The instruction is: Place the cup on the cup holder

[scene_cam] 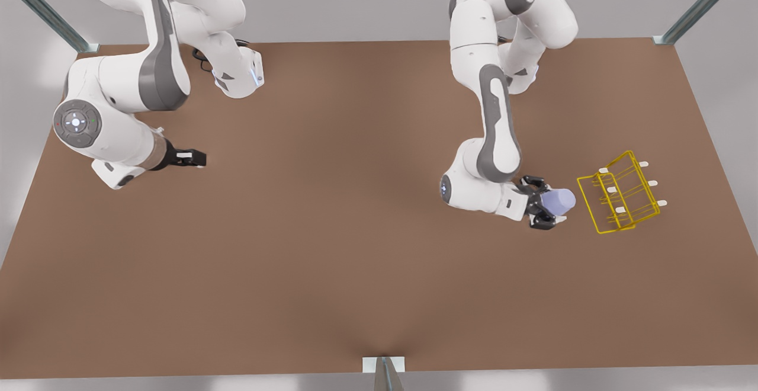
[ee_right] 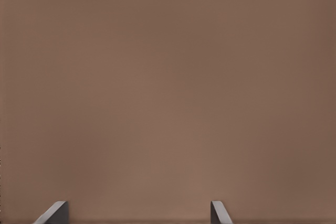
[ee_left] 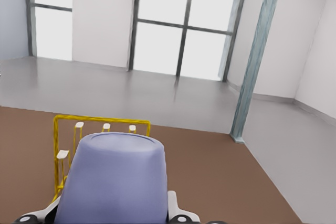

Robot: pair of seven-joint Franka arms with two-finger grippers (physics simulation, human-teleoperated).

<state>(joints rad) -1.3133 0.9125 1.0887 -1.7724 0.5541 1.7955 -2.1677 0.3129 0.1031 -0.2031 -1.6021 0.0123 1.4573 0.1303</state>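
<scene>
Currently left gripper (scene_cam: 548,206) clamps cup (scene_cam: 559,201), upside down, base up, holder (scene_cam: 619,194) nearby; right gripper (scene_cam: 192,157) waits, fingers apart.

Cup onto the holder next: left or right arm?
Left. The left gripper already grips the cup right beside the holder. The right gripper waits open, far across the table.

Matt smooth cup (scene_cam: 560,201); thin yellow wire holder (scene_cam: 620,192); matt tabletop (scene_cam: 331,231).

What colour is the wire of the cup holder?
The cup holder is yellow, with white peg tips; clearest in the front view.
</scene>
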